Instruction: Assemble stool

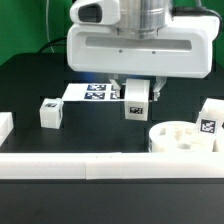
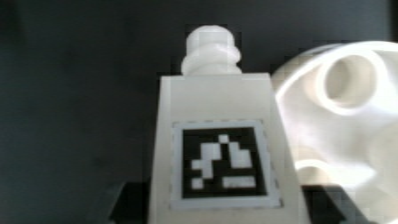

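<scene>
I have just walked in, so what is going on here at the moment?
This is mid-assembly. The gripper is shut on one tagged leg, held between the fingers close beside the round seat, not yet joined to it. A second leg lies alone on the exterior view's left, and a third leg sits by the seat on the exterior view's right.

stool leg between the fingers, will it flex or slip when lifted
Likely stiff: the leg looks like thick blocky plastic. Flat sides suit the fingers, but the smooth white surface might slip a little.
</scene>
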Available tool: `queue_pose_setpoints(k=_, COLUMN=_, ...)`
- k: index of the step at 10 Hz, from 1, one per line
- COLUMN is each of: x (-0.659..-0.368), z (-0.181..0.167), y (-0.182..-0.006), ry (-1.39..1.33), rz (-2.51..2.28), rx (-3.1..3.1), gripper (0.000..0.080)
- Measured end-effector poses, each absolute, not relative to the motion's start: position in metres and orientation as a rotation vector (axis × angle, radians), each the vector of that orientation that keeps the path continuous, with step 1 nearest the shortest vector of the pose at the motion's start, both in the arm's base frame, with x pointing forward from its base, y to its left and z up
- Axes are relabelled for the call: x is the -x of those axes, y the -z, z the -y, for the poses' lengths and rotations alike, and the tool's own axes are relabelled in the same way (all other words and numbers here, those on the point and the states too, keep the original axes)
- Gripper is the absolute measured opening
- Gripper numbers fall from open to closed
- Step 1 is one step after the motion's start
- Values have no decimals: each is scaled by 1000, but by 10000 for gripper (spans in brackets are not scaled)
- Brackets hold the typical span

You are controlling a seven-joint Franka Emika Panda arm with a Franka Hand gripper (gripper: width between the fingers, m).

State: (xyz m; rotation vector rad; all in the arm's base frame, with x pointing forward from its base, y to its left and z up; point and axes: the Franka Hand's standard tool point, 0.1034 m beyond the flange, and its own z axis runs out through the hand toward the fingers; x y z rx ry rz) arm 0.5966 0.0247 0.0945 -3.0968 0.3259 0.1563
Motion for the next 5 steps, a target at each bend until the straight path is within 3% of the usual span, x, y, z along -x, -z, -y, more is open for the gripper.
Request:
queue_pose_setpoints(k=3, x=-612, z=-34, y=-121, ry=131, rz=-294, rx=3095, gripper=337)
queue_pose_setpoints(k=5, x=-622, z=-34, y=-117, ry=407, rz=-281, rx=3083, gripper=337)
